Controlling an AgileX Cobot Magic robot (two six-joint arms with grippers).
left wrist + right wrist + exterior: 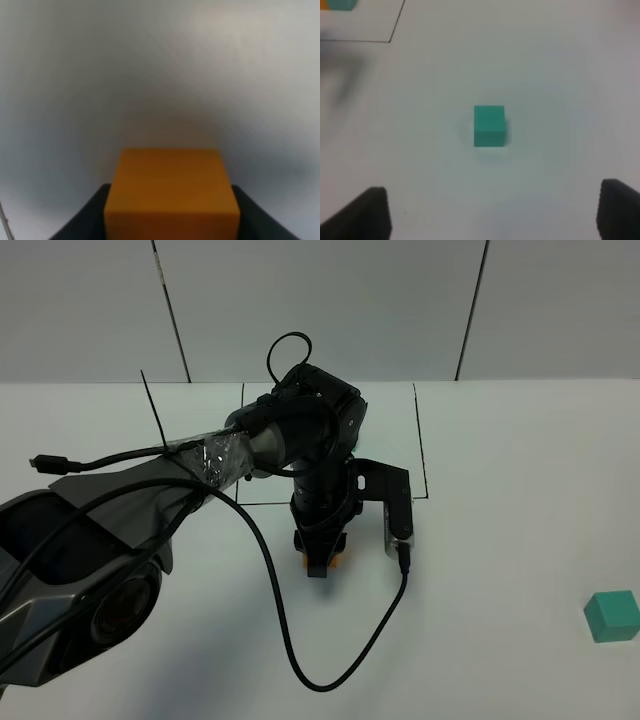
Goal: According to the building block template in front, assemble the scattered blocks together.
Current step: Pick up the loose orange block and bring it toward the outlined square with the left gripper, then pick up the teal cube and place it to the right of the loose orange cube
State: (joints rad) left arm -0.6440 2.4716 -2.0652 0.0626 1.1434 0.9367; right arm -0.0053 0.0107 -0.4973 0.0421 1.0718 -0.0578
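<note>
Across the white tabletop (520, 540), our left gripper (320, 562) is clamped on the orange cube (170, 190) near the centre and the teal cube (612, 615) sits free at four o'clock before our right gripper (495, 215), jaws apart; we judge both light, rigid, best pinched across opposite flat faces.

Orange cube (171, 190) between 2 dark fingers (82, 220); teal cube (611, 616) well apart (matte, flat, free-standing).
</note>
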